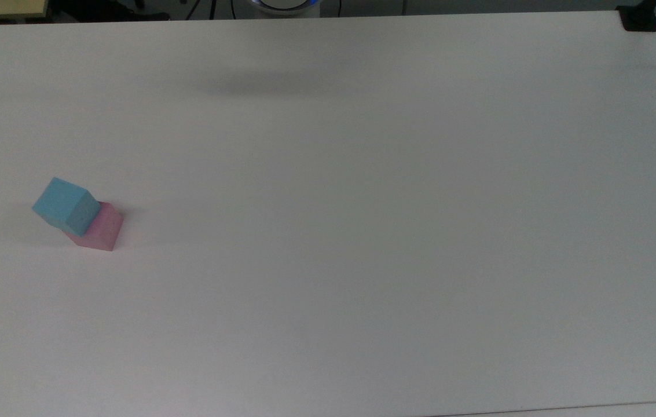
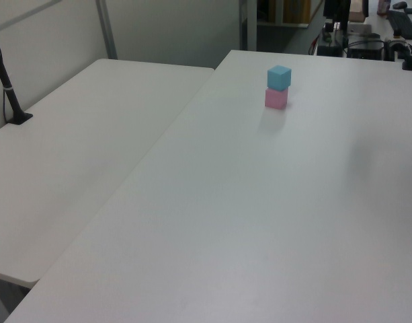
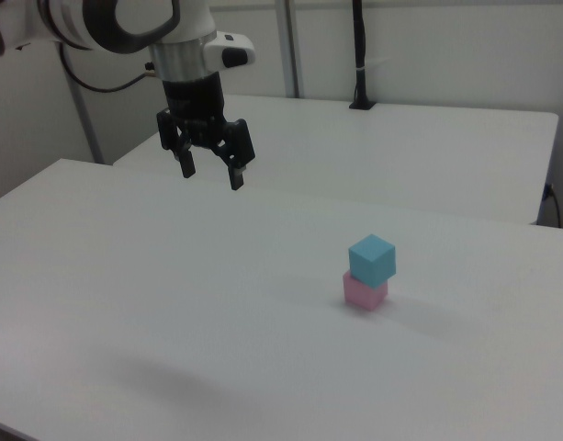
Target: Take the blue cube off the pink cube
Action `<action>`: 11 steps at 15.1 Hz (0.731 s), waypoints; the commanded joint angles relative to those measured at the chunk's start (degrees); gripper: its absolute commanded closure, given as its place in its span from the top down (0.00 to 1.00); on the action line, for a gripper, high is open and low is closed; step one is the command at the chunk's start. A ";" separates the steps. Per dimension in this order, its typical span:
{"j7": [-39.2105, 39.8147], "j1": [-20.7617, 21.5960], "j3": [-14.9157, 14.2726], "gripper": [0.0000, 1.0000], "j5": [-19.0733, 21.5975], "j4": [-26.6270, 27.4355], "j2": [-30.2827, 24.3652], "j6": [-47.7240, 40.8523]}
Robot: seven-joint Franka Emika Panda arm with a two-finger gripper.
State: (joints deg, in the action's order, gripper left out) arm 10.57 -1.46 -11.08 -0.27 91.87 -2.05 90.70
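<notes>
While the blue cube [image 3: 372,259] sits stacked on the pink cube [image 3: 365,292], slightly twisted, the gripper [image 3: 210,171] hangs high, well apart toward the right view's left, fingers spread and empty, presumably ready to straddle the top block.

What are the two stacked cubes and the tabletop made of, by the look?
Blue cube: likely foam, matte; flat colour, no glare, faint speckling on one face in the top view.
Pink cube: looks the same, pale and dull.
Table: smooth white top, probably laminate; slight sheen and soft shadows. None of this is certain from looks.
</notes>
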 commanded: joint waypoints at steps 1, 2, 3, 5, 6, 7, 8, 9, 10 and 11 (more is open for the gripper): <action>4.72 0.06 0.09 1.00 -0.96 -0.11 0.73 0.18; 4.73 0.06 0.09 1.00 -1.04 -0.11 1.78 0.70; 4.73 0.06 0.18 1.00 -1.48 -0.28 3.18 1.23; 4.11 0.23 0.44 1.00 -1.48 -0.37 6.52 7.35; 4.02 0.15 0.44 1.00 -1.31 -0.55 8.45 10.43; 3.33 -0.20 0.44 1.00 -1.22 -0.90 10.82 12.64; -0.68 -0.82 0.27 1.00 -1.22 -3.51 14.59 15.97; -3.42 -1.69 0.27 1.00 -1.13 -4.41 16.54 18.96; -5.19 -2.05 0.27 1.00 -1.05 -4.50 17.69 21.68; -5.99 -2.05 -0.17 1.00 -0.70 -4.50 19.44 26.15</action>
State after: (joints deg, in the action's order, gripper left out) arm 8.45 -2.59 -10.94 -0.34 90.19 13.15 110.78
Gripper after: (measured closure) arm 0.000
